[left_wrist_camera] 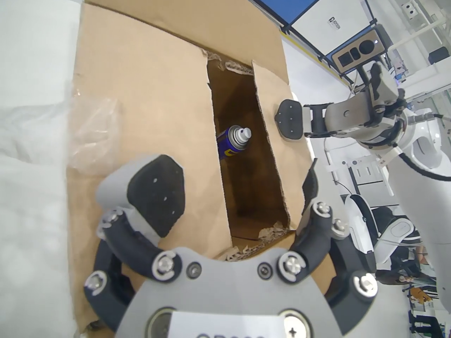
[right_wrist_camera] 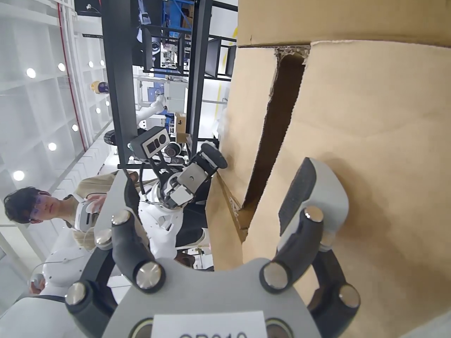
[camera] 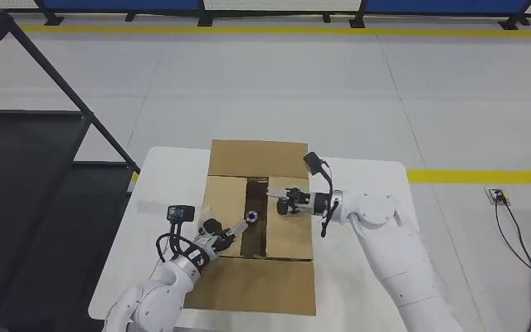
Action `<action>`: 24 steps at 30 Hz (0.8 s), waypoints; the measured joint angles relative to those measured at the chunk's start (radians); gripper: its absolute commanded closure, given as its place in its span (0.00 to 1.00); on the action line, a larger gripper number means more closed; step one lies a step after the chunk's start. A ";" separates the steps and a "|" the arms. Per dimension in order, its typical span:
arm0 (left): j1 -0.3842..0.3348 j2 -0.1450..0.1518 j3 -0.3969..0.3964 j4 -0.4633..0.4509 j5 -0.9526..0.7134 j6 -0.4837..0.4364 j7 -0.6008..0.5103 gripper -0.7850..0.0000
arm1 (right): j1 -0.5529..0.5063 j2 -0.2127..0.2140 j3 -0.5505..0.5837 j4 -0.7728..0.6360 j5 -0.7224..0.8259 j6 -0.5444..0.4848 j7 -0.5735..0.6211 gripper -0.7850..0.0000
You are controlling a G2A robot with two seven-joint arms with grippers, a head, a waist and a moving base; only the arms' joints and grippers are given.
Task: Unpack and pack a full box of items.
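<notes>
Box (camera: 261,278) flaps nearly closed — a narrow slot is left between torn edges, spray can (left_wrist_camera: 233,140) seen within. Left hand (camera: 219,234) is held apart beside the slot; right hand (camera: 283,203) apart opposite.

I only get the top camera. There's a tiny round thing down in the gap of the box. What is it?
Observer: The left wrist view shows a blue spray can with a silver top and a white nozzle. It's upright inside the box.
Operator: Is the left tool open?
Observer: Yes. The left tool is open wide above the gap and holds nothing.
Operator: And the other one?
Observer: The right tool is open too. It's at the edge of the flap on the far side of the gap, and I can't tell if it touches the cardboard.
</notes>
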 measured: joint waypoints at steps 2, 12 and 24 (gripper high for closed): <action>-0.003 0.000 0.002 0.004 -0.002 -0.001 0.000 0.00 | -0.001 0.000 -0.018 0.000 -0.022 -0.026 -0.004 0.00; -0.011 0.000 0.005 0.021 -0.001 0.012 0.015 0.00 | 0.003 0.003 -0.059 0.024 -0.046 -0.066 -0.049 0.00; 0.039 0.007 -0.037 -0.085 -0.007 -0.031 0.041 0.00 | -0.016 0.020 -0.031 -0.026 -0.002 -0.116 -0.083 0.00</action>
